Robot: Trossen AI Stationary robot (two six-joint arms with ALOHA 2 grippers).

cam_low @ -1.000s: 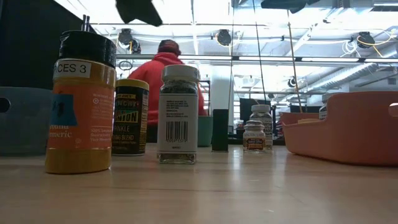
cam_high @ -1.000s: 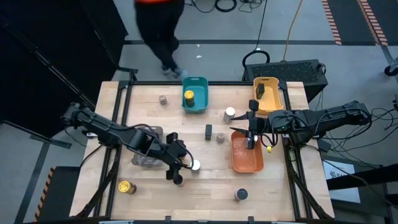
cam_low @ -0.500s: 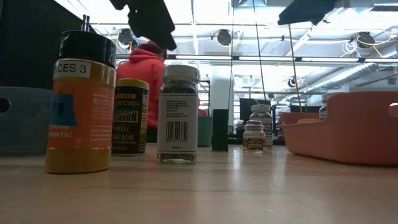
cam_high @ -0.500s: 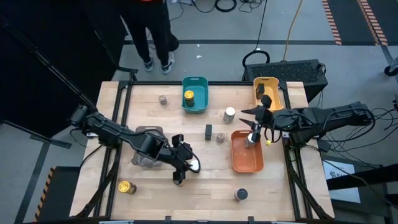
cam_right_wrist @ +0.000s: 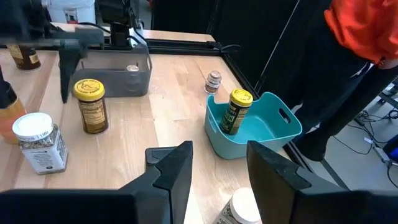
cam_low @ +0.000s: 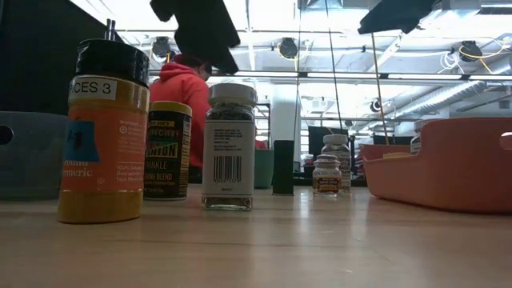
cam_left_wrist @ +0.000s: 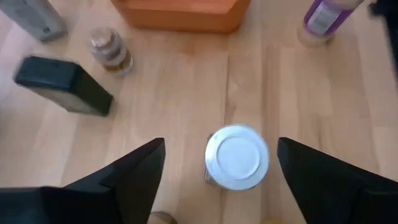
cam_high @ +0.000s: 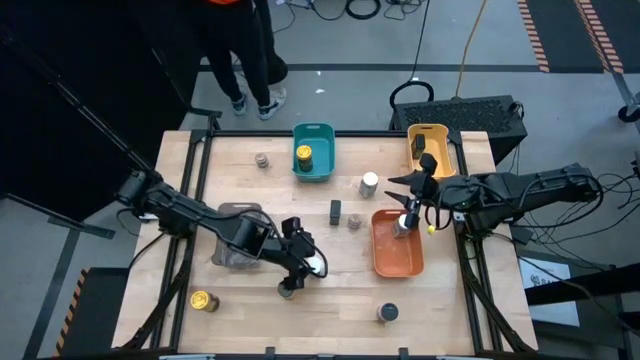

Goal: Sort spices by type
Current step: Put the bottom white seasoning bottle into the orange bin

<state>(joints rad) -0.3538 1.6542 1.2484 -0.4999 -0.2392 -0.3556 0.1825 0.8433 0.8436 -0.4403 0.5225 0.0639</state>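
table [cam_high: 250,190]: wood | on it: teal tray [cam_high: 322,166], orange tray [cam_high: 385,262], grey tray [cam_high: 228,258], spice jars [cam_high: 204,301]

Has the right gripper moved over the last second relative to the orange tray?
Yes. In the high view the right gripper has drawn back toward the orange tray's far rim, nearer the yellow tray.

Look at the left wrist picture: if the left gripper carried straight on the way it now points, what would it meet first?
Most likely the white-lidded spice jar, which stands upright on the wooden table directly between the open fingers of the left gripper. The camera looks down on its lid, so how far off the lid is remains unclear.
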